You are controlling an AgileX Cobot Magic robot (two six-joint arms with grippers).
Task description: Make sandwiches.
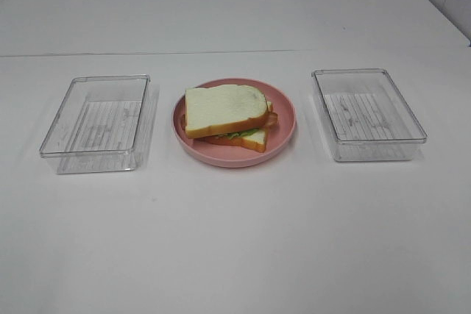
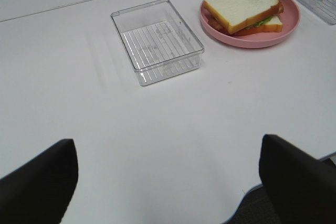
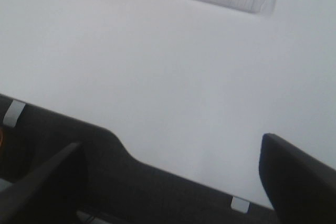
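**White tabletop, sandwich plated at centre, both pincers wide open**

White tabletop [image 1: 235, 240] fills the high view, with a seam line across the far part. Pink plate [image 1: 283, 137] sits mid-table with the sandwich [image 1: 225, 112] on it: top bread slice skewed over the bottom one, green lettuce and a brown strip showing at the edges. Left clear container [image 1: 98, 123] stands beside the plate on the left, right clear container [image 1: 366, 114] on the right; neither touches the plate. Ribbed floors are visible in both.

Left pincer [image 2: 168, 182]: fingers spread wide, nothing between them, near the table's front edge, well apart from the sandwich. Right pincer [image 3: 173, 182]: same, spread wide, nothing held, over the front edge of the table.
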